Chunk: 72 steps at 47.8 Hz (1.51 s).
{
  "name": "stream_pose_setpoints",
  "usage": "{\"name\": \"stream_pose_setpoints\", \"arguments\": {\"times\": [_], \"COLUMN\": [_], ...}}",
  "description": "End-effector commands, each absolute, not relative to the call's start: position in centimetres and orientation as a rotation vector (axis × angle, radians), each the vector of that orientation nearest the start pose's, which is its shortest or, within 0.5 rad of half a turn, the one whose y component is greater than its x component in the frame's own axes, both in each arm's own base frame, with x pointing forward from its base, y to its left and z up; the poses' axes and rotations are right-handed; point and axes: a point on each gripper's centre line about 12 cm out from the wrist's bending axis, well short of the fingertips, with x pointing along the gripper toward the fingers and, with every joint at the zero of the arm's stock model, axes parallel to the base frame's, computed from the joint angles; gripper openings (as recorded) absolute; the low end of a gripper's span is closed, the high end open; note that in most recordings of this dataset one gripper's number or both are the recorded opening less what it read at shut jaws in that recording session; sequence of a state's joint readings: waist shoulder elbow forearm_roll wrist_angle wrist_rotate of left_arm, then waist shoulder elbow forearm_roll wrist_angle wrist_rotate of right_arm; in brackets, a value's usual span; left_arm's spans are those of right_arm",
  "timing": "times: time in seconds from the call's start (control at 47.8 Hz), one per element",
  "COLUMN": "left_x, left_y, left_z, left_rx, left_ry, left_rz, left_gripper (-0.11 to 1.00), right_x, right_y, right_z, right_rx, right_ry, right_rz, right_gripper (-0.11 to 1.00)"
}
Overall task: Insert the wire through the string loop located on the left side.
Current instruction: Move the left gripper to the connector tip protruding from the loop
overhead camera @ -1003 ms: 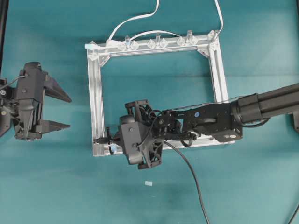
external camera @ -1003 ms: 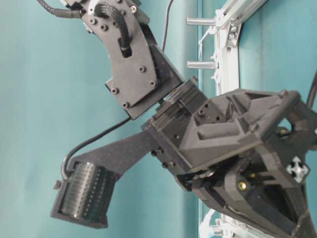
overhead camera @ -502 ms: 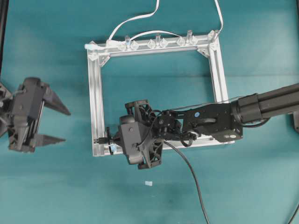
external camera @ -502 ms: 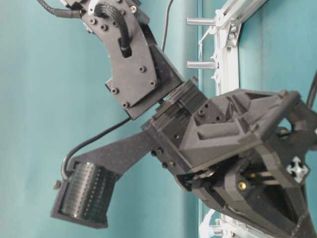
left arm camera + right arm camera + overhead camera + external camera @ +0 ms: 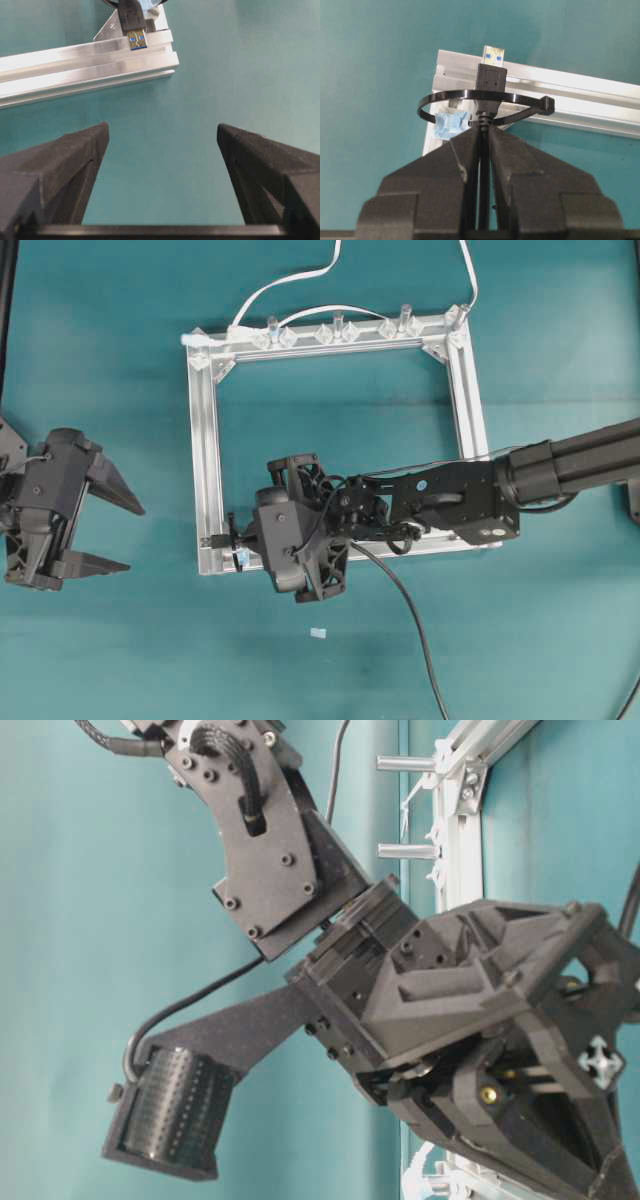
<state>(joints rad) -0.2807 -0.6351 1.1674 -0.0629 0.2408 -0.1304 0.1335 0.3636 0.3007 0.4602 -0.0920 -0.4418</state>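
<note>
Left pincer (image 5: 105,530), jaws apart, has swung toward lower left of overhead frame. Right pincer (image 5: 483,131) stays clamped on wire (image 5: 491,75), plug through string loop (image 5: 470,95). You take plug next.

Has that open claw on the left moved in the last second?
Yes. The left gripper has swung toward the bottom of the overhead view, away from the metal frame's upper corner, jaws wide open.

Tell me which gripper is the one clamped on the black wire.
The right gripper, reaching across the frame's lower left corner: its jaws pinch the wire just behind the plug. The left gripper stands wide open and empty, off to the frame's left.
</note>
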Motion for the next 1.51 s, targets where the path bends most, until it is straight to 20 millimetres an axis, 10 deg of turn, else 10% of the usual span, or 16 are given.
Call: {"name": "stream_pose_setpoints", "arguments": {"times": [0.0, 0.794, 1.484], "left_x": [21.0, 28.3, 30.0], "left_y": [-6.3, -5.5, -5.9], "left_z": [17.6, 14.8, 13.1], "left_rx": [-0.088, -0.117, -0.109], "left_ry": [0.766, 0.779, 0.831], "left_rz": [-0.21, -0.106, -0.101], "left_gripper": [0.91, 0.91, 0.89], "right_x": [50.0, 50.1, 50.1], "right_y": [6.3, 6.3, 6.4], "right_z": [15.8, 15.9, 15.9], "right_rx": [-0.035, -0.035, -0.037], "right_ry": [0.521, 0.521, 0.518], "right_rz": [0.085, 0.087, 0.088], "right_gripper": [0.1, 0.1, 0.1]}}
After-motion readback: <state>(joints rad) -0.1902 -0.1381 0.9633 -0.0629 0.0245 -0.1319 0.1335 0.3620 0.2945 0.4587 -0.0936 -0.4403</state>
